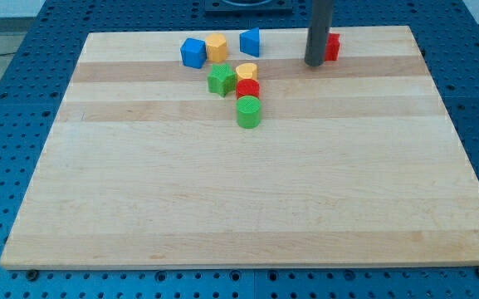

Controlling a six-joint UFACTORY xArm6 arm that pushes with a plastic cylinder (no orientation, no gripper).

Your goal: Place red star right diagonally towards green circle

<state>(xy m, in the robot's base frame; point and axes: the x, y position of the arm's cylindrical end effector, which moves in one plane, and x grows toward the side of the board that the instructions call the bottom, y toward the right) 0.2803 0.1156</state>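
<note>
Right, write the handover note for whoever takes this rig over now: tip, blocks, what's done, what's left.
My tip is down on the board near the view's top edge, right against the left side of the red star, which it partly hides.
The green circle sits lower and to the view's left, at the bottom of a cluster with a red block, yellow block and green star.
Done: tip is at the star.
Left: the star is still well apart from the green circle; the push toward it remains.
</note>
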